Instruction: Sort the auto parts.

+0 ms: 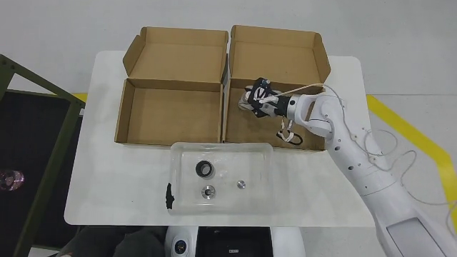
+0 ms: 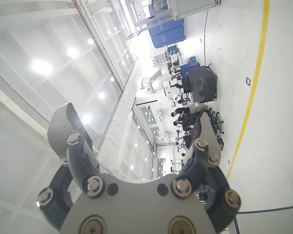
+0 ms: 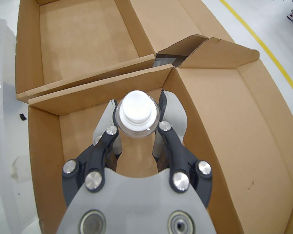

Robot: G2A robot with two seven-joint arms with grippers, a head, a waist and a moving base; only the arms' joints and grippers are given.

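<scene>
Right gripper (image 3: 138,113) is clamped on a white round part (image 3: 136,109), pinched across its clear rim. It's held up over the floor of the right box (image 3: 258,127), which sits directly underneath. The wall shared with the left box (image 3: 75,32) is just ahead of the fingertips, so not much margin is left on that side.

Stuff that could go wrong, as a guess:

- The part is round and smooth-looking and only gripped at the rim. If the squeeze is off-centre, it could be squirted out forward, and forward means the wall or the wrong box.
- If it's let go from up here rather than lowered first, a bounce or roll should be expected. A round stepped thing like that probably won't stay where it's dropped.
- If the gripper gets pushed any further ahead, the cardboard edge could be clipped and the box shoved across the worktop (image 1: 107,150).

Three more loose parts (image 1: 206,168) are sat in the clear bin (image 1: 221,145), off to the left of the right gripper.

Left gripper (image 2: 134,118) is spread apart with nothing in it and pointed out across the room, so no trouble is expected from that one.
</scene>
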